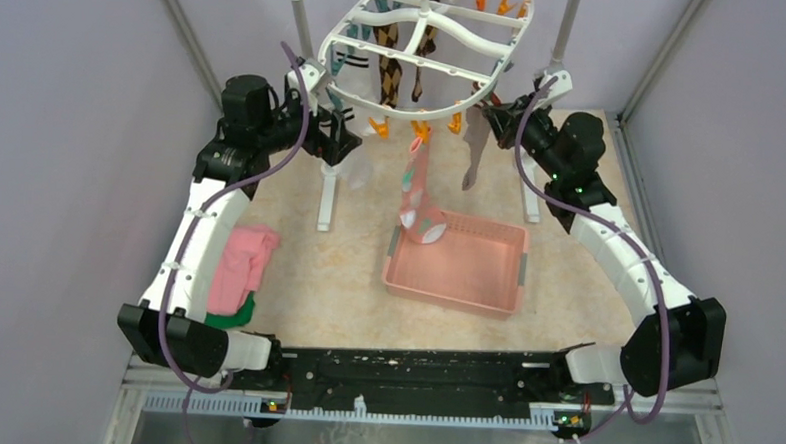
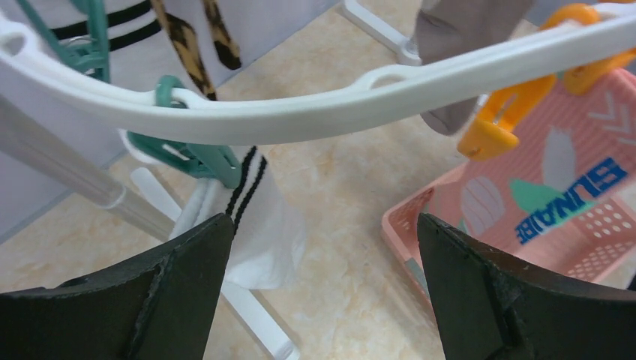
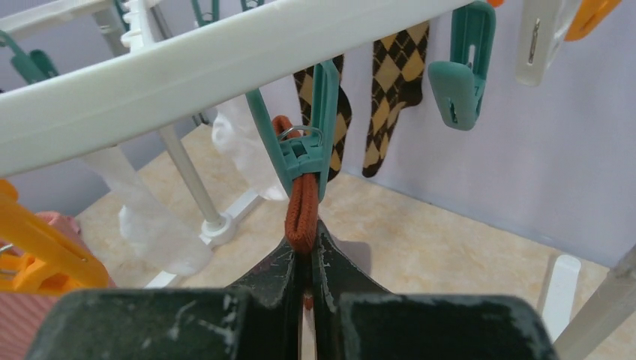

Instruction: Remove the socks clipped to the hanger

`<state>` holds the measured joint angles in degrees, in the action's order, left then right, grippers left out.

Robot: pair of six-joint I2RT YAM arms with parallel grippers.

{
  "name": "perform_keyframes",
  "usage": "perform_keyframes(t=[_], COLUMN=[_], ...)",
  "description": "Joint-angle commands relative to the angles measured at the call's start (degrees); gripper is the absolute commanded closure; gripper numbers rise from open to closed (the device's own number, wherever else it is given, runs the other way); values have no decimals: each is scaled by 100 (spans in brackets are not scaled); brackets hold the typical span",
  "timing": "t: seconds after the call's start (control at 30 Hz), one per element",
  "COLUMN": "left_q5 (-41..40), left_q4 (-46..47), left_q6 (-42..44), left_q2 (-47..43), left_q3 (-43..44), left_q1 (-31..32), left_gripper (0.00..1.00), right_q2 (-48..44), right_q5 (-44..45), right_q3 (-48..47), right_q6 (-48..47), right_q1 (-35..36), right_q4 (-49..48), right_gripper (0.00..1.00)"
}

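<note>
The white oval hanger hangs at the back with orange and teal clips. My right gripper is shut on the rust-orange cuff of the grey-brown sock, just under its teal clip. My left gripper stands open below the hanger's rim, beside a white sock with black stripes that hangs from a teal clip. A pink spotted sock dangles from an orange clip over the basket's edge. The argyle socks hang further back.
A pink basket sits in the middle of the table, below the hanger. Folded pink and green cloths lie at the left. The rack's white legs stand on the table, with walls close on both sides.
</note>
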<state>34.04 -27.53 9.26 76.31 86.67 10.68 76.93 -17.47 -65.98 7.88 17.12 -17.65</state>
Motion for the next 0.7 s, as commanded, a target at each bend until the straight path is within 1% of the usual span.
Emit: perform_keyframes(t=[0.0,0.17,0.37,0.47,0.6,0.67], left_q5=[-611,-431,-194,-173,-591,-577], left_q4=[471,-9,-745,-1095,-1508,-1658], left_q6=[-233,-148,184,352,489,540], left_q2=[30,-219,-978,-1312,-1607,-1717], left_q3=[287,475,181,109,236,230], left_q1=[6,4,-4,-4,-4,-4], left_gripper=[1,1,1,1,1,1], right_q2=[-441,-487,-600,-598,-504,-451], right_q5=[-261,-284,-246,-15,440,700], right_q3=[49,-79,-92,-104,-296,-377], right_q6=[213,200,327,340,358,396], right_q1=[101,430,898,1174,1515,1684], right_q4=[-293,54,303,455,690,737], right_gripper=[100,100,100,100,100,100])
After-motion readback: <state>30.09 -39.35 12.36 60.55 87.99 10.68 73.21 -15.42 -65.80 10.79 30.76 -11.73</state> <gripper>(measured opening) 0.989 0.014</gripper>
